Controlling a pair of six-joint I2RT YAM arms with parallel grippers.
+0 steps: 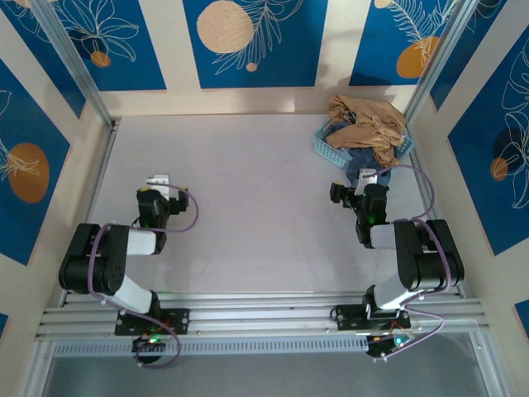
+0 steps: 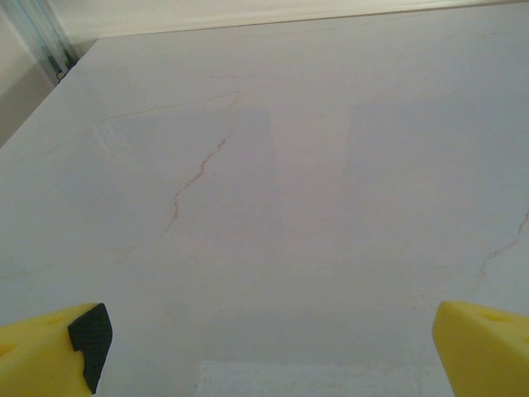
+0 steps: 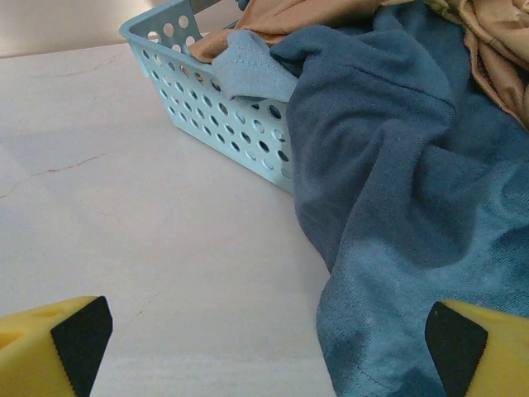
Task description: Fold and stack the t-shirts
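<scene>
— Two soft cloth shirts: where do they lie?
— The crumpled tan-orange t-shirt [image 1: 368, 124] is heaped in the light-blue perforated plastic basket [image 3: 190, 91], far right. The dusty-blue t-shirt [image 3: 397, 207] spills over its near wall onto the pale veined table [image 1: 248, 182].
— Nearer arm?
— The right pincer [image 3: 264, 347] (wide open, empty); the blue cloth lies just ahead, rightward. The left pincer [image 2: 264, 356], equally open and empty, is well apart. Blue-patterned walls [image 1: 248, 41] surround.
</scene>
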